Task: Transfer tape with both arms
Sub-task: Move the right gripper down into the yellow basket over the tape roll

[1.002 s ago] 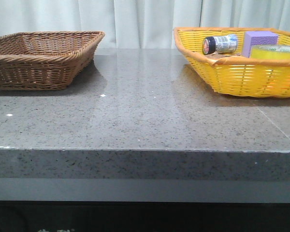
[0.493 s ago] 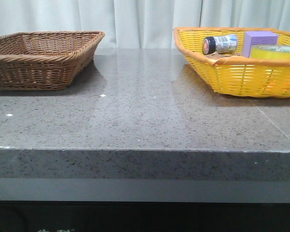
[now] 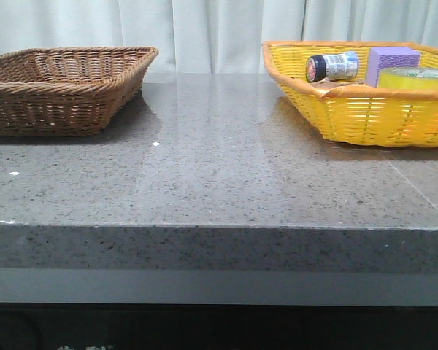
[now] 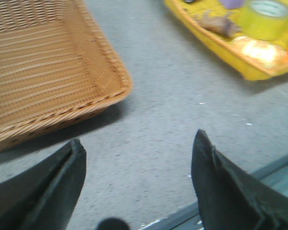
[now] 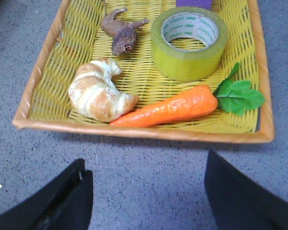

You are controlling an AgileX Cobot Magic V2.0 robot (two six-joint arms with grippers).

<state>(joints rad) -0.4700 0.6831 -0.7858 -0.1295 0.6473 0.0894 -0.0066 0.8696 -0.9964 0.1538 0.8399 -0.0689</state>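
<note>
- The tape (image 5: pixel 189 43) is lying flat inside the yellow basket (image 5: pixel 134 132), just beside the carrot (image 5: pixel 170 109).
- The right gripper (image 5: pixel 146 191) is hovering wide apart, empty, near the yellow basket.
- The left gripper (image 4: pixel 137 179) is gaping too, holding nothing.

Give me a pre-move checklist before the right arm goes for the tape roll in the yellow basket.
1. Right tool open, nothing between its fingers: ok.
2. Left tool open, ready to receive: ok.
3. Wide translucent yellow tape roll lying flat in the yellow woven basket, top uncovered: ok.
4. Orange plastic carrot clear of the roll: not ok, it lies right beside it.
5. Brown wicker basket has bare floor: ok.
</note>
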